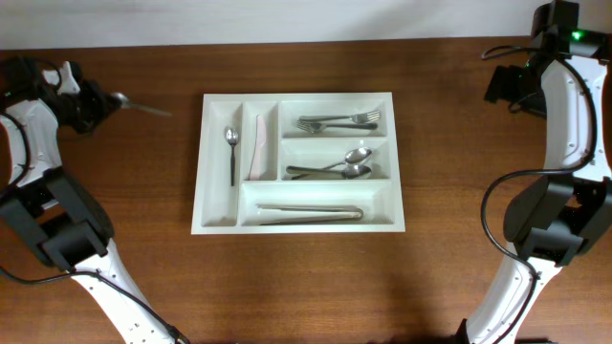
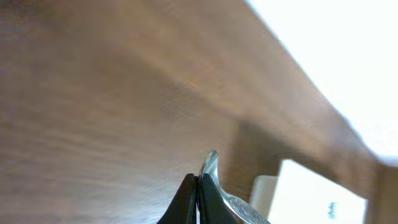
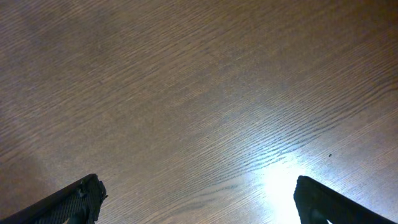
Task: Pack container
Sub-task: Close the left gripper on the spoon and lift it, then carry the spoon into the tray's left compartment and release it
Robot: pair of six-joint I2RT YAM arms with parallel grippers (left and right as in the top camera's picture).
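We see the brown wooden table (image 1: 306, 287) filling the overhead view, with an arm at each side edge. The left arm (image 1: 27, 143) rises from its base at the near left, bends back along the left edge and turns its wrist inward at the far left, so its tool points right, toward the middle. The right arm (image 1: 566, 115) climbs from the near right up the right edge to the far right corner, where its wrist folds over and faces left and down at the wood. The container (image 1: 220, 218), a white five-compartment tray, lies flat at the table's centre, well apart from both arms; its corner also shows at the lower right of the left wrist view (image 2: 311, 199). The left gripper (image 1: 96, 103) has its fingers pressed together on a silver utensil (image 1: 143, 107), which sticks out to the right above the table, left of the container; in the wrist view the metal end pokes up between the dark fingers (image 2: 186, 199). The right gripper (image 3: 198, 193) stands wide apart, holding nothing, over bare wood. Inside the container we find forks (image 1: 339, 121) in the far right compartment, spoons (image 1: 337, 168) below them, a long pale pair of sticks or tongs (image 1: 311, 212) in the near compartment, a single spoon (image 1: 231, 153) in the leftmost slot, and a pale item (image 1: 258, 148) we cannot identify beside it.
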